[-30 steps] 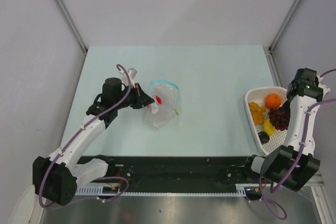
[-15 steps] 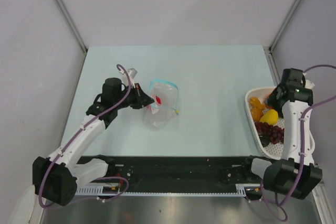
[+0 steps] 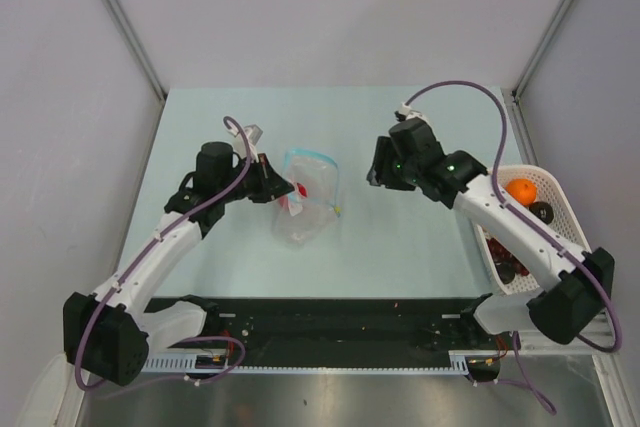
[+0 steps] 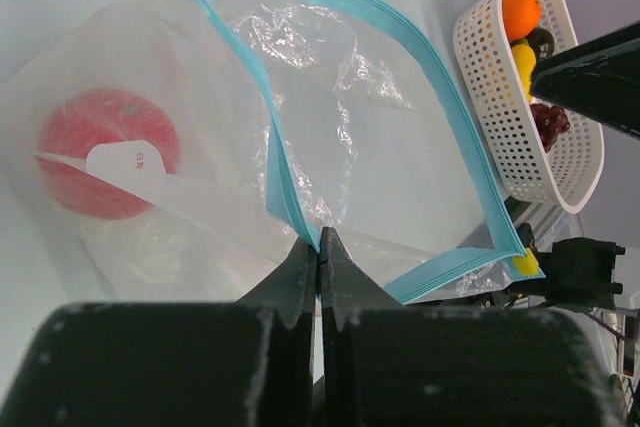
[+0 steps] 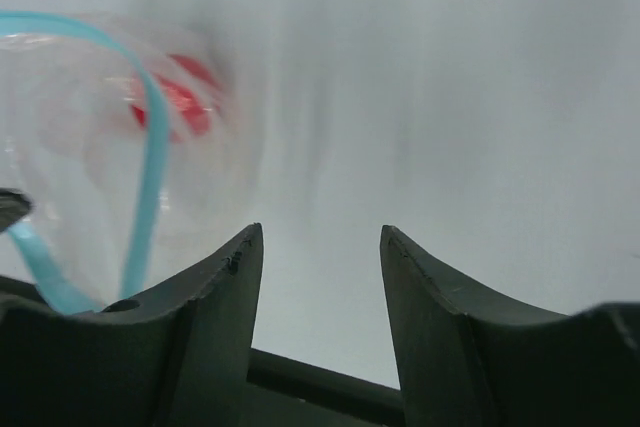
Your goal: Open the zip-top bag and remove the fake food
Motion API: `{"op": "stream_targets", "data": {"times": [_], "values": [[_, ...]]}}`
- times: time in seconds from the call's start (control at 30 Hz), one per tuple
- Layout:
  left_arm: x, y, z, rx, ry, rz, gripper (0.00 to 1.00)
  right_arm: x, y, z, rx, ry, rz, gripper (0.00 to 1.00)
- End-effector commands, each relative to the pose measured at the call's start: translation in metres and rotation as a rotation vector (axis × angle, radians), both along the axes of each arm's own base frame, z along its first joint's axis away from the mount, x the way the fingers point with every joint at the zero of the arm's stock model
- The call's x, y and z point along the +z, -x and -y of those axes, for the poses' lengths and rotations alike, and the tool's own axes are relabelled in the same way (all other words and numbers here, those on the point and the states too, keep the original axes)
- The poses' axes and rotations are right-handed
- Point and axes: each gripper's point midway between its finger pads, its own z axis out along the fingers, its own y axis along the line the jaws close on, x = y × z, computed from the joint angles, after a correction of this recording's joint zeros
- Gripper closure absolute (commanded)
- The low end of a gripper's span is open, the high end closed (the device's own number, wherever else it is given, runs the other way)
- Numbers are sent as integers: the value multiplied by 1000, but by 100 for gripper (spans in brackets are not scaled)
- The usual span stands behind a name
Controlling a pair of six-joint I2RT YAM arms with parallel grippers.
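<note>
Left tool (image 4: 318, 245) clamped left lip of zip-top bag (image 3: 310, 209) | right tool (image 5: 318, 239) gaped empty, right of bag | film looked limp, slippery; best pinched at right teal lip

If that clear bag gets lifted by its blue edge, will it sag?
Probably yes: the zip-top bag looks thin and crinkled, so it should flop. The red fake food inside would likely slide to the low end.
</note>
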Motion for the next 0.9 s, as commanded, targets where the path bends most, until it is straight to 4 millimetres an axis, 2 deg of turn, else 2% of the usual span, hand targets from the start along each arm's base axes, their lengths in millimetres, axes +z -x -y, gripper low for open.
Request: {"op": "stream_targets", "data": {"times": [0.0,0.2,0.27,0.33,0.37,0.4,0.53,0.77,0.87], "values": [[21,-10,-3,6,-15,61,100,48,-21,-67,95,-190,118,48],[14,-9,-3,6,-23,37,100,75,-41,-118,220,-241,178,59],[15,-10,-1,16,-11,38,100,78,-37,-136,277,-214,177,60],[18,-13,-2,34,-12,46,100,78,-44,-154,330,-168,201,60],[19,-13,-2,39,-12,49,100,75,-40,-163,349,-152,199,60],[20,-13,-2,43,-11,51,100,66,-46,-170,349,-135,183,61],[25,-12,-5,67,-17,57,100,44,-47,-186,348,-151,135,65],[30,-4,-7,83,-14,45,100,-3,-31,-205,405,-110,49,71],[32,-2,-2,74,-6,37,100,-18,-32,-212,403,-111,17,72]]}}
